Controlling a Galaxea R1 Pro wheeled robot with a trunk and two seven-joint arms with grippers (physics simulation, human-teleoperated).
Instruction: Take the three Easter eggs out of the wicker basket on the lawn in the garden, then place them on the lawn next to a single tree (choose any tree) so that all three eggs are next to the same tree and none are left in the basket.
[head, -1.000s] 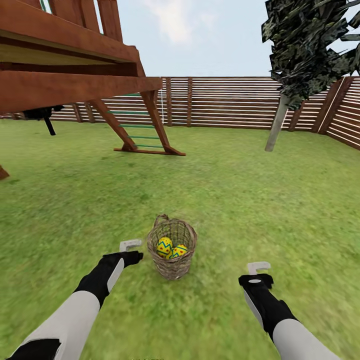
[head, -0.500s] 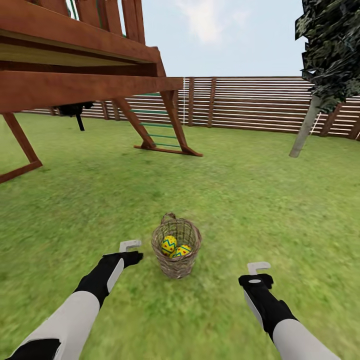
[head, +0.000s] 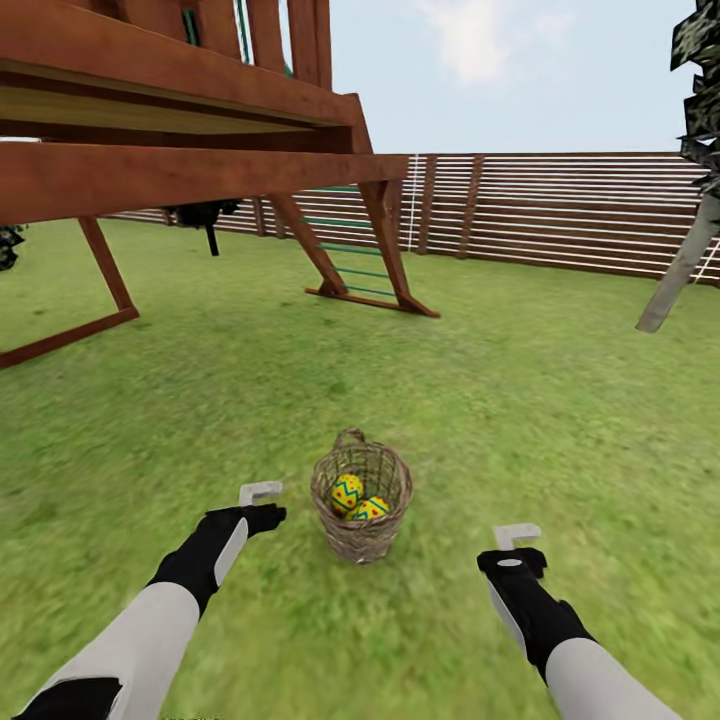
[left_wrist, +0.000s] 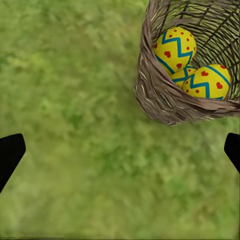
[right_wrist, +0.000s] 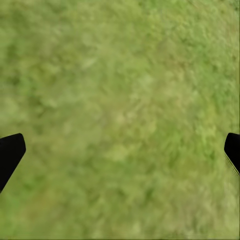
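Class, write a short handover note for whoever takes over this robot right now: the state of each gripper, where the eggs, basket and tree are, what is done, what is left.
Left gripper: open, empty, left of the round woven brown-grey wicker basket.
Right gripper: open, empty, over mottled green lawn.
Yellow eggs with blue zigzags and red dots: in the basket; two clear, a third partly hidden.
Pale-trunked tree: far right, by the fence.
Done: nothing moved.
Left: carry all eggs to one tree.

Arms: light grey forearm shells, black elbow sections | Wrists: black housings, each with a pale grey side panel | left hand (head: 262, 492): pale grey hooked fingers | right hand (head: 518, 535): same pale hook, small grey disc on wrist top | Fingertips (left_wrist: 10, 155): black, tapered
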